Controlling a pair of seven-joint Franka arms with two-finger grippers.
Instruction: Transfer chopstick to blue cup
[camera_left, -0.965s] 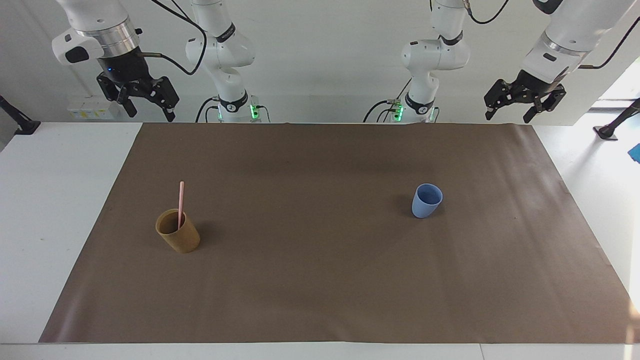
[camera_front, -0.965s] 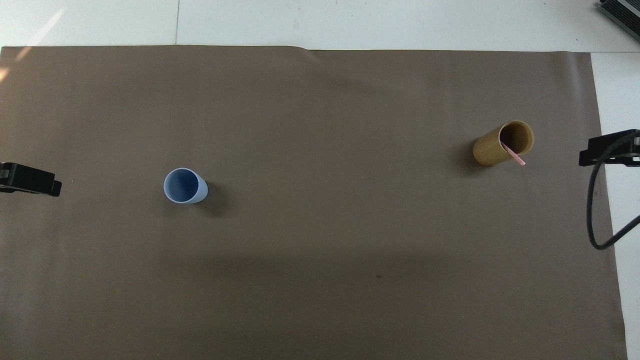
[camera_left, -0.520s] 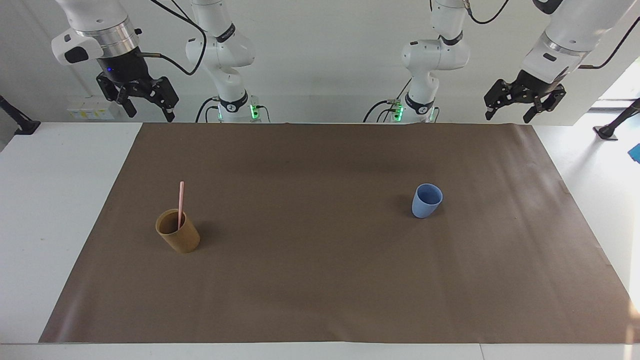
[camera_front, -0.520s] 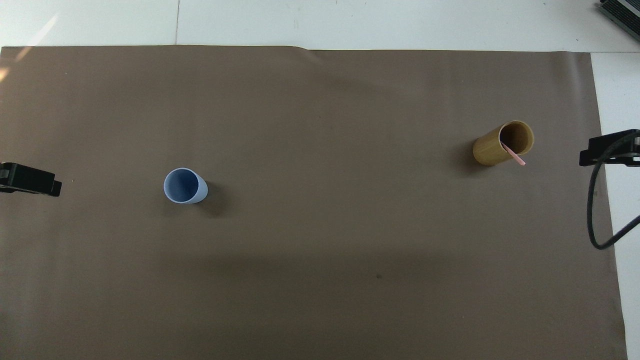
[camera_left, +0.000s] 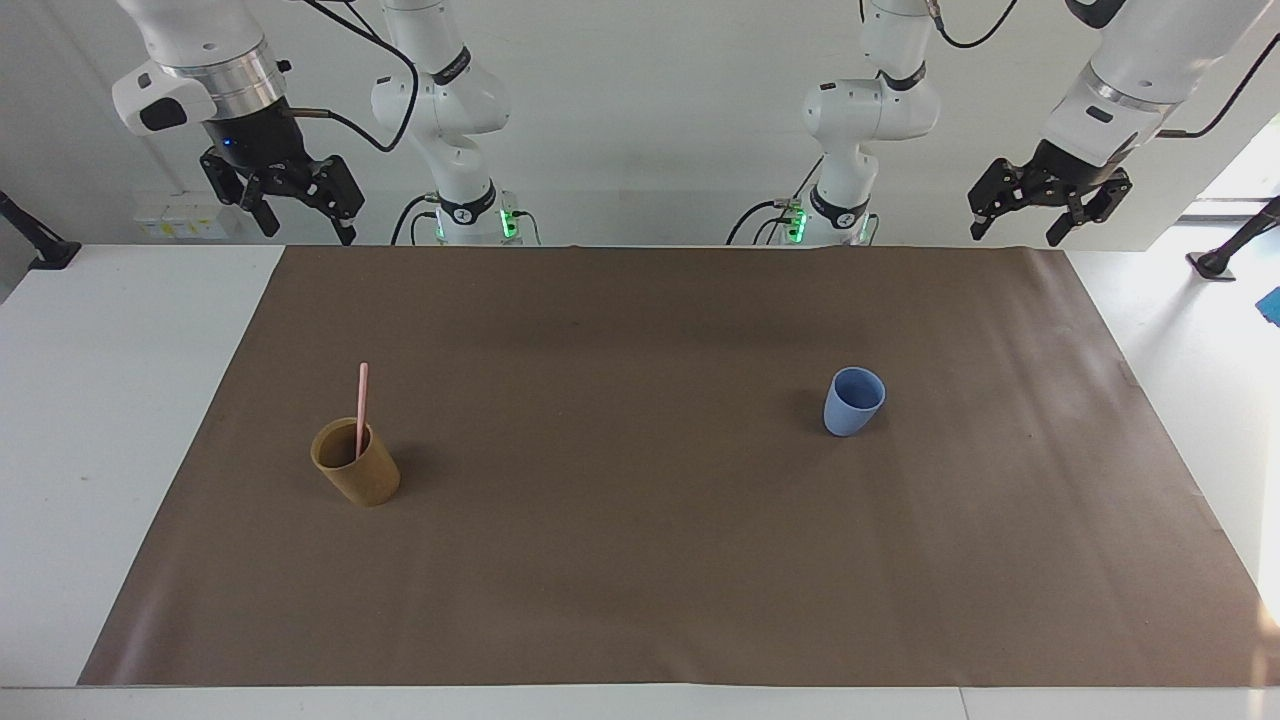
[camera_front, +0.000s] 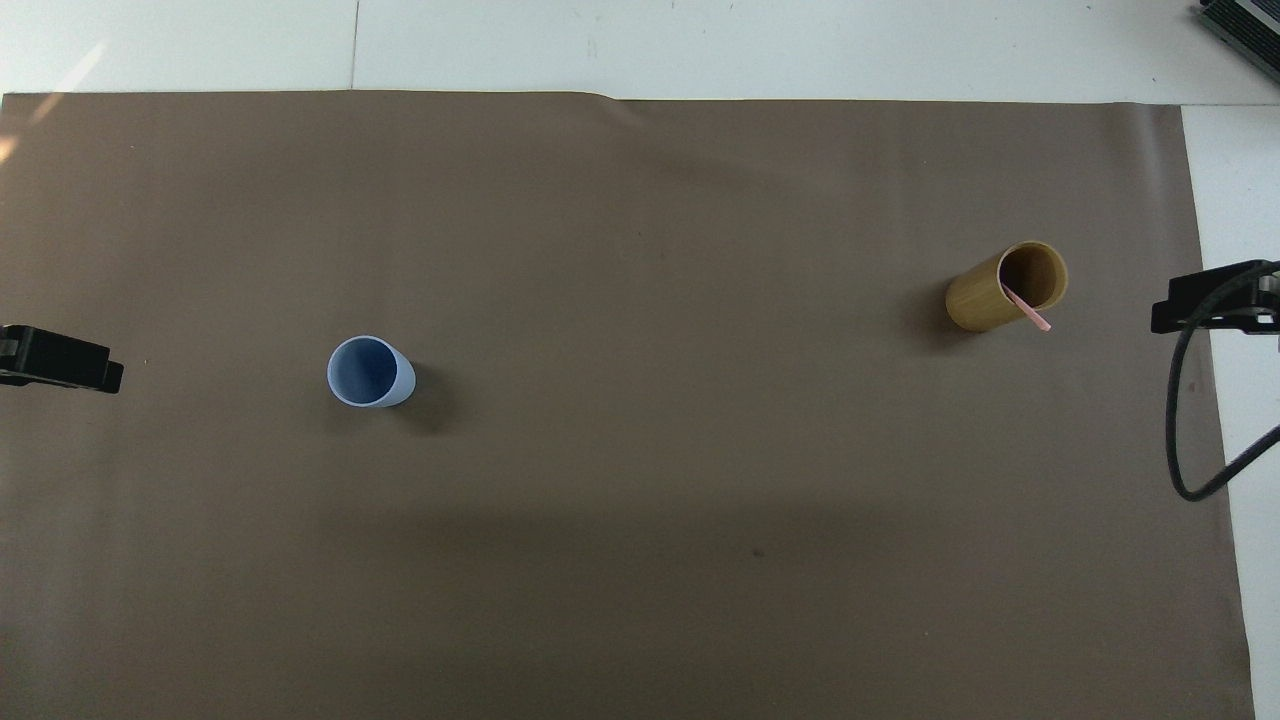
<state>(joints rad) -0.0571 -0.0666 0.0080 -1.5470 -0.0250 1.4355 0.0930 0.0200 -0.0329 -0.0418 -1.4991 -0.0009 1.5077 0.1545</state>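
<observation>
The pale-pink chopstick (camera_left: 361, 404) stands in the tan-brown cup (camera_left: 358, 476) toward the right arm's end of the mat, leaning on its rim; it also shows in the overhead view (camera_front: 1029, 311). The blue cup (camera_left: 853, 402) stands upright and empty toward the left arm's end, also seen from overhead (camera_front: 369, 372). My right gripper (camera_left: 307, 230) hangs open and empty, high over the mat's edge by the robots. My left gripper (camera_left: 1015, 236) hangs open and empty, high over the mat's other corner by the robots. Both are well apart from the cups.
A brown mat (camera_left: 640, 560) covers most of the white table (camera_left: 110, 400). The tan-brown cup shows in the overhead view (camera_front: 985, 297). A black cable (camera_front: 1185, 420) hangs from the right arm over the mat's edge.
My right gripper has shifted a little toward the middle of the table. The left gripper, the cups and the chopstick have not moved.
</observation>
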